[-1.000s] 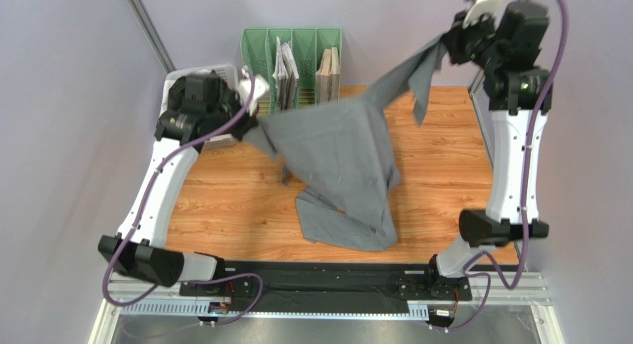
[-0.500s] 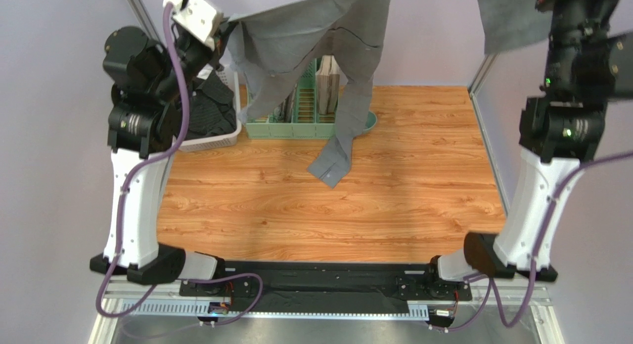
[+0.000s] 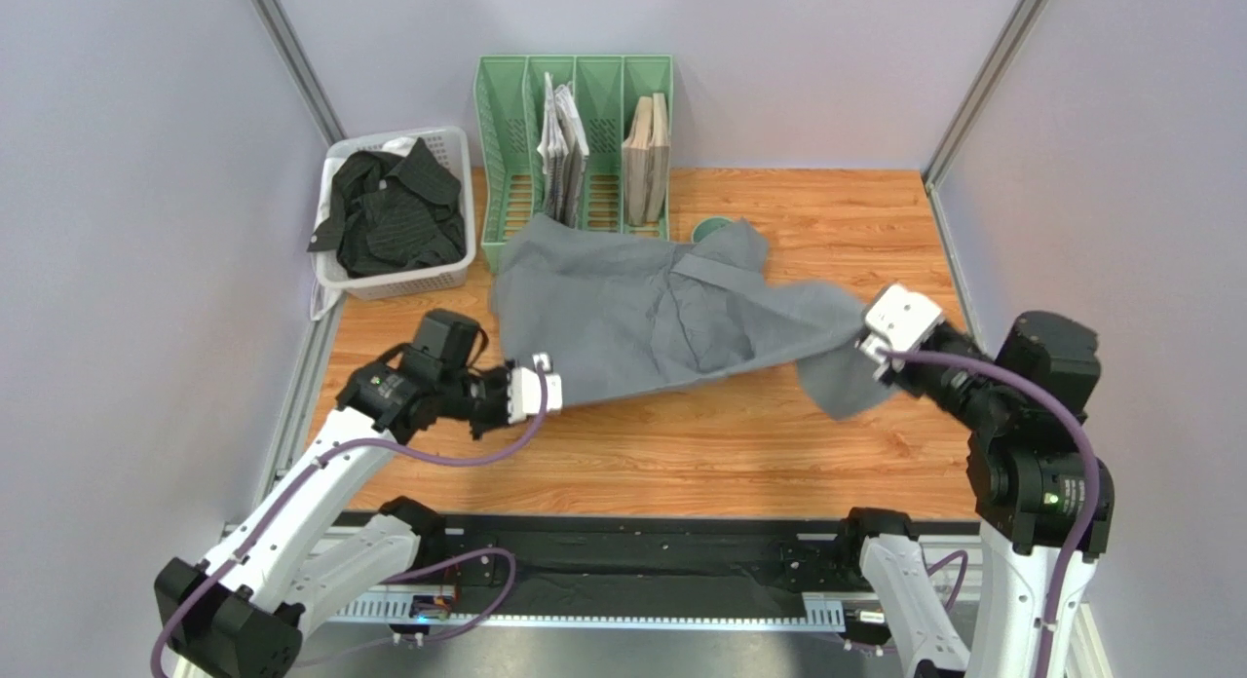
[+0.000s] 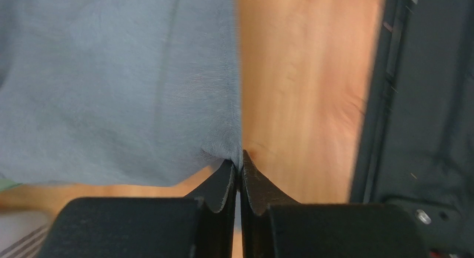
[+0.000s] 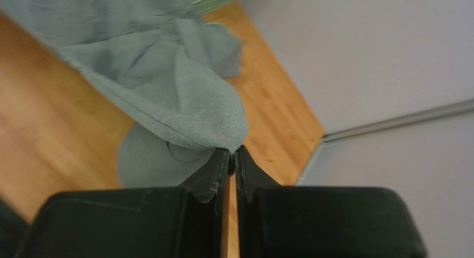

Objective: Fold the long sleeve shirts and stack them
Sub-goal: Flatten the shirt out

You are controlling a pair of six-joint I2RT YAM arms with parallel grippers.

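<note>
The mid-grey long sleeve shirt [image 3: 659,313] lies spread across the back middle of the wooden table, stretched between both grippers. My left gripper [image 3: 545,386] is shut on its near left edge; the left wrist view shows the cloth [image 4: 111,85] pinched at the fingertips. My right gripper [image 3: 874,349] is shut on its right end, with a flap of cloth hanging below; the right wrist view shows the shirt [image 5: 167,91] pinched the same way. The black striped shirt [image 3: 388,211] lies crumpled in the white basket [image 3: 334,284] at the back left.
A green slotted file rack [image 3: 574,86] with papers stands at the back, just behind the grey shirt. A small teal object [image 3: 709,228] peeks out at the shirt's far edge. Grey walls close in both sides. A black rail [image 3: 644,547] runs along the near edge.
Both arms have come down from high above the table. The grey shirt, which hung in the air, now lies spread on the table between the low left gripper and the right one, which is still high.
</note>
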